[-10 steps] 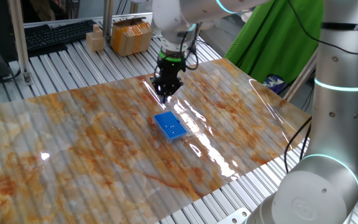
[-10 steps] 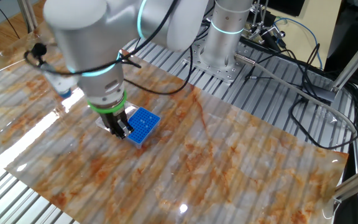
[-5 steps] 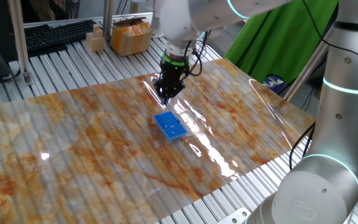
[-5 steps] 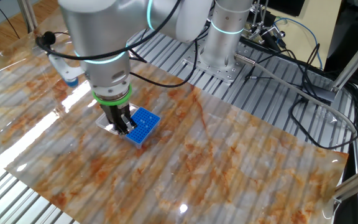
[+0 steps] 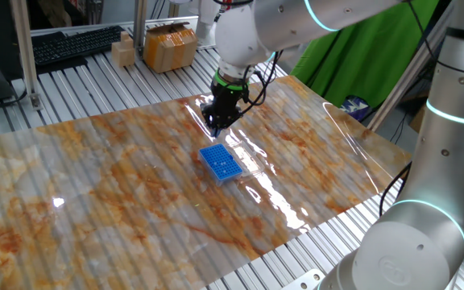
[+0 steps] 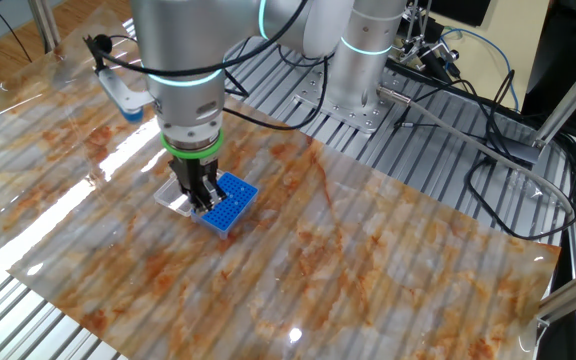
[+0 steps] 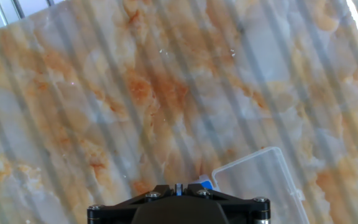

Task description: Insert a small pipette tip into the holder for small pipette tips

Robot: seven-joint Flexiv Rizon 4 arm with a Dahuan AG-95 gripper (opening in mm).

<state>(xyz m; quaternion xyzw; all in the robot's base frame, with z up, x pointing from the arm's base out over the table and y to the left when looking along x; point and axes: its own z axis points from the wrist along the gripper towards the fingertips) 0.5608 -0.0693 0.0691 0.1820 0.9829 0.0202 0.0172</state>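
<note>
Keyboard [image 5: 75,44] and cardboard boxes [image 5: 167,46] sit at the far left edge of one fixed view, on the ribbed metal bench beyond the marbled orange-and-white sheet [image 5: 95,177]. Further right, near the middle of that sheet, lies the holder for small pipette tips [image 5: 220,163]: a small, bright blue rectangular rack, its top dotted with a fine grid of tiny holes, set at a slant to the sheet's edges. A glossy streak of reflected light runs past it. The gripper [image 5: 219,123] hangs just above the rack's far end, its dark fingers pointing down, close together; whether anything is pinched between them cannot be told. To the right stand green cloth [image 5: 361,48] and the arm's grey column [image 5: 449,121].

From the other fixed view, the gripper [image 6: 204,200] is at the left, its tips at the near-left edge of the blue rack [image 6: 228,200], which sits beside a clear plastic lid [image 6: 171,196]. Black cables [image 6: 468,130] trail at the right.

In the hand view, the clear lid [image 7: 260,180] shows at lower right, with a sliver of blue at the bottom centre.
</note>
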